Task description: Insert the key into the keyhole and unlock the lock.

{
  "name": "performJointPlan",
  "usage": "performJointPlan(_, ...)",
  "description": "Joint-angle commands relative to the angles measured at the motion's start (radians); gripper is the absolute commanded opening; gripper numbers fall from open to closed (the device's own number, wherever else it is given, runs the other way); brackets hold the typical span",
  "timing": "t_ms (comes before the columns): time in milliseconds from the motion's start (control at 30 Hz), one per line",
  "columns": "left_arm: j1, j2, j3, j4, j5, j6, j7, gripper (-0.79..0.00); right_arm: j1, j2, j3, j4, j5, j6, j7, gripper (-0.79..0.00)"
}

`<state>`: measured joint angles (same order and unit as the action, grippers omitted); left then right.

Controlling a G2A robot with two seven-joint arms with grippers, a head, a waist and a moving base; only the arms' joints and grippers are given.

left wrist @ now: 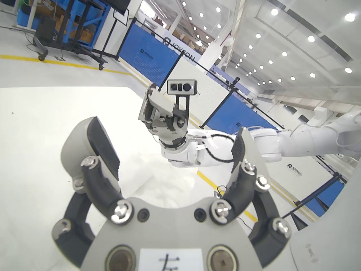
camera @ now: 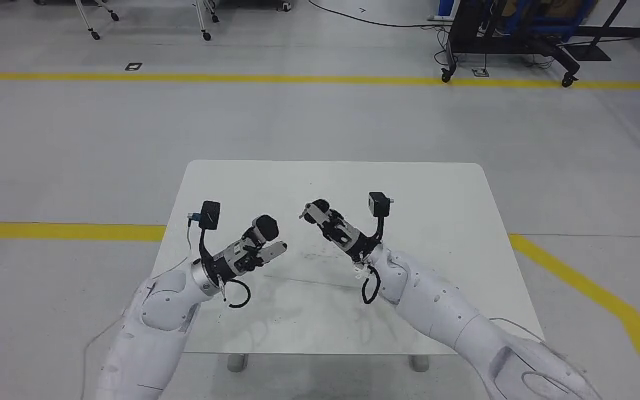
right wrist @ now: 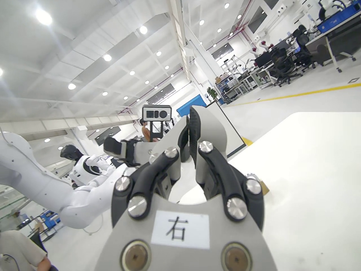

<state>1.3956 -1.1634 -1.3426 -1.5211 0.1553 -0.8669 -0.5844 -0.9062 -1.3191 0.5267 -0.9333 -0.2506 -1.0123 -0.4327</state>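
Both arms hang above the white table [camera: 430, 200], their grippers facing each other. My left gripper [camera: 268, 241] [left wrist: 169, 131] is open, its black pads [left wrist: 103, 142] spread wide with nothing between them. Across a small gap, my right gripper [camera: 309, 212] [right wrist: 192, 119] is shut, its pads [right wrist: 194, 131] pressed together, and it seems to hold a small thin metal thing, likely the key, at its fingertips. It also shows in the left wrist view [left wrist: 147, 101]. A small tan and metal thing [right wrist: 263, 188] lies on the table behind the right gripper's base, mostly hidden. I cannot tell what it is.
The table's far right corner [camera: 480, 170] and left edge [camera: 185, 200] border open grey floor with yellow lines [camera: 300, 78]. Wheeled stands [camera: 510, 45] are far behind. A person's shoulder [right wrist: 19, 249] shows at the right wrist view's edge.
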Motion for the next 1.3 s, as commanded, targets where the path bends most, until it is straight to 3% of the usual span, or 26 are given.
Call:
performJointPlan(0, -0.021, 0.000, 0.021, 0.066, -0.040, -0.007, -0.016, -0.169, 0.003, 0.008, -0.013, -0.022, 0.062, 0.000, 0.064, -0.785)
performJointPlan(233, -0.073, 0.004, 0.067, 0.156, -0.261, -0.023, -0.107, -0.246, 0.017, 0.014, -0.032, -0.018, 0.162, 0.000, 0.207, -0.785)
performJointPlan(267, -0.077, 0.005, 0.068, 0.162, -0.270, -0.023, -0.116, -0.289, 0.018, 0.013, -0.032, -0.015, 0.168, 0.000, 0.217, -0.785)
performJointPlan(300, -0.083, 0.007, 0.069, 0.170, -0.280, -0.021, -0.126, -0.382, 0.019, 0.012, -0.032, -0.011, 0.176, 0.000, 0.231, -0.785)
performJointPlan(367, -0.091, 0.008, 0.072, 0.183, -0.300, -0.017, -0.134, -0.440, 0.024, 0.009, -0.034, 0.003, 0.181, 0.000, 0.267, -0.785)
performJointPlan(533, -0.107, 0.011, 0.077, 0.192, -0.261, -0.011, -0.135, -0.502, 0.028, 0.001, -0.026, 0.020, 0.222, 0.000, 0.333, -0.785)
performJointPlan(800, -0.108, 0.012, 0.093, 0.189, -0.204, -0.009, -0.102, -0.499, 0.034, -0.014, -0.006, 0.045, 0.273, 0.000, 0.434, -0.785)
performJointPlan(933, -0.111, 0.015, 0.095, 0.191, -0.179, 0.000, -0.091, -0.582, 0.035, -0.024, 0.011, 0.059, 0.291, 0.000, 0.477, -0.785)
performJointPlan(1033, -0.113, 0.016, 0.097, 0.186, -0.127, 0.016, -0.075, -0.785, 0.033, -0.029, 0.026, 0.068, 0.297, 0.000, 0.497, -0.785)
performJointPlan(1267, -0.110, 0.016, 0.105, 0.178, -0.079, 0.046, -0.028, -0.785, 0.027, -0.039, 0.059, 0.083, 0.279, 0.000, 0.527, -0.785)
